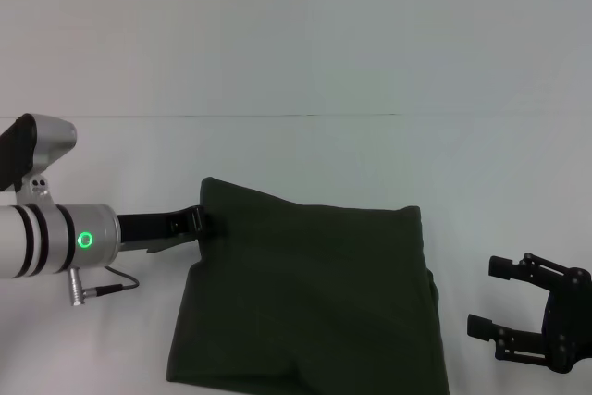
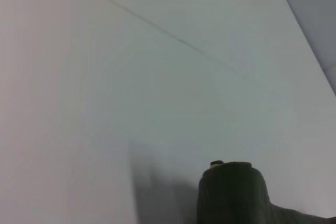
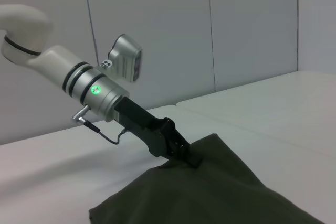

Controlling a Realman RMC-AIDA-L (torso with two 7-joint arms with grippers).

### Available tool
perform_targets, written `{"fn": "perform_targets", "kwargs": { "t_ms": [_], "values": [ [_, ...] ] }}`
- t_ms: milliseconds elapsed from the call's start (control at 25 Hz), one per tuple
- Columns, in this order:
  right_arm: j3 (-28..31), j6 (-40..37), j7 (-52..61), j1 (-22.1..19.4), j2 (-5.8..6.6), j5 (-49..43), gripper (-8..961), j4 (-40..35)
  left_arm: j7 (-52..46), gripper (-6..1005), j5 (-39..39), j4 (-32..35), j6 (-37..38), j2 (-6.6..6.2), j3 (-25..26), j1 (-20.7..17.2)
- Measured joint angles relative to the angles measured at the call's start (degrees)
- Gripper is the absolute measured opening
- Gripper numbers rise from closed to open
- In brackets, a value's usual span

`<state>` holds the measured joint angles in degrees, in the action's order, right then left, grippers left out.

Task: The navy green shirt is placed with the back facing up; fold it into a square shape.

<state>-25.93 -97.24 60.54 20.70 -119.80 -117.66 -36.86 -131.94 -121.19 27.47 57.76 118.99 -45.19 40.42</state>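
The navy green shirt (image 1: 310, 298) lies folded on the white table, a plain dark olive shape with no lettering showing. Its far left corner is lifted, and my left gripper (image 1: 199, 219) is shut on that corner from the left side. The right wrist view shows the same grip, with the left gripper (image 3: 184, 150) pinching the raised cloth of the shirt (image 3: 220, 192). A bunched fold of the shirt (image 2: 233, 192) fills the near edge of the left wrist view. My right gripper (image 1: 499, 298) hovers open to the right of the shirt, touching nothing.
The white table (image 1: 296, 154) stretches away behind the shirt, with a thin seam (image 1: 231, 117) running across it. A black cable (image 1: 120, 284) hangs from the left arm near the shirt's left edge. A pale wall (image 3: 252, 24) stands behind the table.
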Motion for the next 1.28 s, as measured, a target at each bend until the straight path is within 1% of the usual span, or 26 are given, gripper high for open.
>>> {"fn": "perform_targets", "kwargs": {
  "t_ms": [120, 240, 360, 400, 560, 720, 800, 960, 1160, 1280],
  "values": [
    [0.00, -0.56, 0.01, 0.19, -0.08, 0.02, 905, 0.43, 0.00, 54, 0.03, 0.04, -0.96, 0.00, 0.02, -0.24],
    [-0.02, -0.78, 0.02, 0.43, -0.08, 0.25, 905, 0.52, -0.41, 55, 0.10, 0.07, -0.76, -0.06, 0.61, -1.26],
    [-0.21, -0.94, 0.02, 0.59, -0.08, 0.91, 905, 0.54, -0.62, 55, 0.26, 0.10, 0.65, -0.01, 3.81, -2.77],
    [-0.26, -0.99, 0.02, 0.65, -0.08, 1.07, 905, 0.55, -0.58, 55, 0.30, 0.10, 1.38, 0.21, 6.06, -3.56],
    [-0.25, -1.23, -0.09, 0.84, -0.08, 1.31, 906, 0.57, -0.04, 54, 0.32, 0.20, 2.40, 0.42, 7.97, -4.37],
    [-0.32, -1.05, -0.21, 1.01, -0.09, 1.31, 906, 0.57, 3.22, 54, 0.64, 0.07, 3.35, 0.50, 8.13, -4.53],
    [-0.49, -0.94, -0.28, 1.14, -0.08, 1.31, 906, 0.88, 5.90, 81, 1.54, -0.07, 3.49, 0.83, 8.24, -4.66],
    [-0.58, -0.81, -0.40, 1.47, -0.04, 1.31, 906, 1.75, 7.51, 134, 3.63, 0.14, 2.90, 1.13, 8.96, -5.23],
    [-0.54, -0.56, -0.42, 1.80, 0.00, 1.31, 907, 1.79, 10.85, 278, 5.47, 0.50, 3.72, 0.73, 9.11, -5.87],
    [-0.56, -0.19, -0.73, 2.20, -0.04, 1.31, 907, 1.95, 14.53, 365, 7.05, 2.21, 4.68, 0.47, 9.36, -7.05]
  ]
}}
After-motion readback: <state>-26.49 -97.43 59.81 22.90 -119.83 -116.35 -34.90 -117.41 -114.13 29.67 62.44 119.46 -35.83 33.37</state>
